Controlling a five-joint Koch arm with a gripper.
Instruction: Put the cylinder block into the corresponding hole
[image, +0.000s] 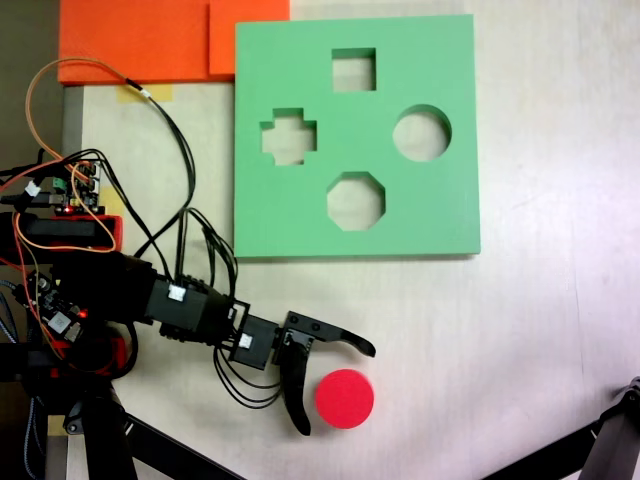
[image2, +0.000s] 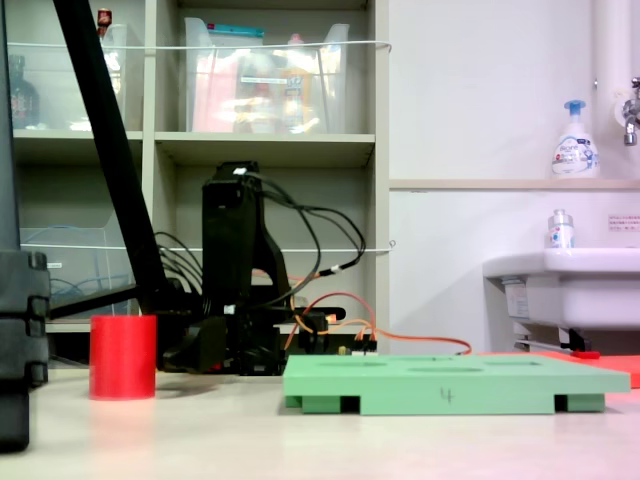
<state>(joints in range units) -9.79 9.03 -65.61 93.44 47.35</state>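
My gripper (image: 338, 390) wide open, empty, jaws flanking cylinder (image: 345, 398) from its 9 o'clock, not yet closed. Step: grasp. Cylinder upright on table (image: 540, 340), well apart from board (image: 300, 215). Round hole (image: 397, 135) at 1 o'clock, empty. Next: close, lift, carry over hole.

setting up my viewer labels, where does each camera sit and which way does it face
One fixed view: above the table, looking straight down at the flat green foam board, the short red foam cylinder and the black arm with its gripper, jaws spread beside the cylinder.
The other fixed view: at tabletop height, looking sideways across the table toward shelves and a white sink; the arm's black body stands behind the red foam cylinder.
Shared: cylinder, green foam board, arm.
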